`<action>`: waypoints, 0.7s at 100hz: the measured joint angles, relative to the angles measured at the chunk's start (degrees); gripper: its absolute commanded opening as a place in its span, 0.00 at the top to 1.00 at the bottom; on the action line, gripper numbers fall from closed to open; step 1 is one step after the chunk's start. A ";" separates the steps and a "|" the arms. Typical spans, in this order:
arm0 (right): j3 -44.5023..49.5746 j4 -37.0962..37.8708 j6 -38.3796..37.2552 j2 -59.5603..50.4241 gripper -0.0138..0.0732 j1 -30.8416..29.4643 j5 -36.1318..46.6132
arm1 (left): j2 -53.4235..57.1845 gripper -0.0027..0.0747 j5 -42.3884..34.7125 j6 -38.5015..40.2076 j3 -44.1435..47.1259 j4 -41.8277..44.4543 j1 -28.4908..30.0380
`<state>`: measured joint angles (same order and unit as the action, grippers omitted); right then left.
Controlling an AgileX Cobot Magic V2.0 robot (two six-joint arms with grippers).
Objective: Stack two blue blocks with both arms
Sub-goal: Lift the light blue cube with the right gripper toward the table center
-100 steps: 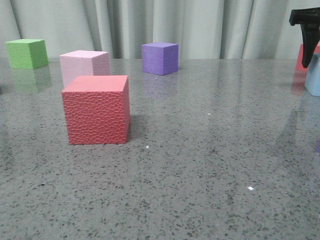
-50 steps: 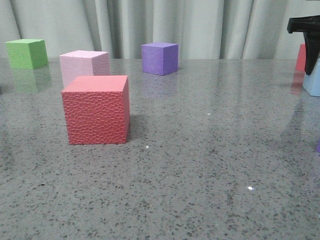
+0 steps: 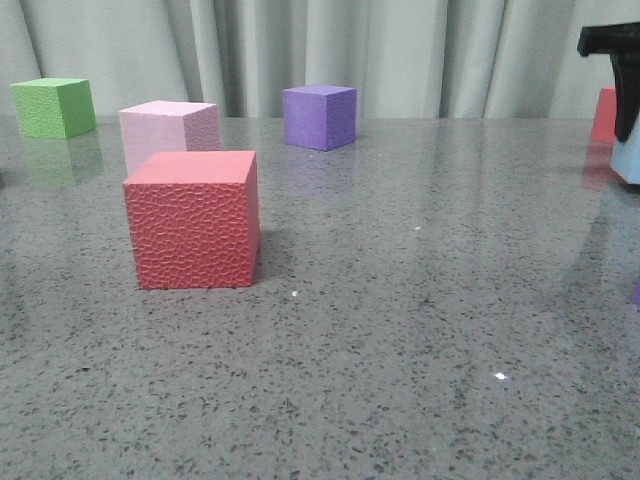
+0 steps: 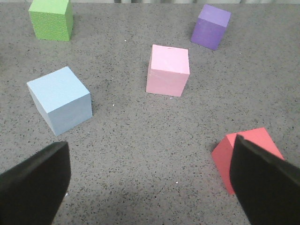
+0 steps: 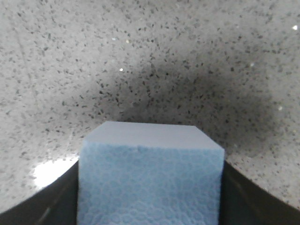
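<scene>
1. My right gripper (image 5: 150, 206) is clamped on one blue block (image 5: 150, 176); the block fills the space between my dark fingers (image 5: 42, 206), which press against its two sides.
2. In the right wrist view this held block sits above the speckled grey table (image 5: 140, 56), with a dark shadow on the surface beyond it.
3. In the front view only a pale blue edge of that block (image 3: 628, 160) shows at the right border, just under the black part of my right gripper (image 3: 622, 75).
4. The second blue block (image 4: 60, 99) lies on the table ahead of my left gripper (image 4: 150, 183), off toward the finger on that side, well apart from it and touching nothing.
5. My left gripper's jaws stand wide apart, gripping nothing; its two black fingers (image 4: 33, 187) frame bare table.
6. Close by the other left finger sits the red cube (image 4: 243, 154), partly hidden behind that finger.
7. Farther ahead of the left gripper stands the pink cube (image 4: 168, 70), between the two fingers' lines.
8. Beyond the pink cube and to one side is the purple cube (image 4: 211, 26); the green cube (image 4: 50, 18) stands far out on the opposite side, beyond the second blue block.
9. A small strip of another red thing (image 3: 603, 115) shows just behind my right gripper in the front view; I cannot tell what it is.
</scene>
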<state>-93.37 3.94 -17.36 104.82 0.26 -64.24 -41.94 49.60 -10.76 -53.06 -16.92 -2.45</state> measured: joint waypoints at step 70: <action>-13.81 -3.31 -3.23 0.00 0.41 16.92 -7.01 | 0.00 0.12 0.00 0.00 0.00 0.00 0.00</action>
<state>-107.18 0.63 -20.59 104.82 17.19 -71.25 -41.94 49.60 -10.76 -53.06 -16.92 -2.45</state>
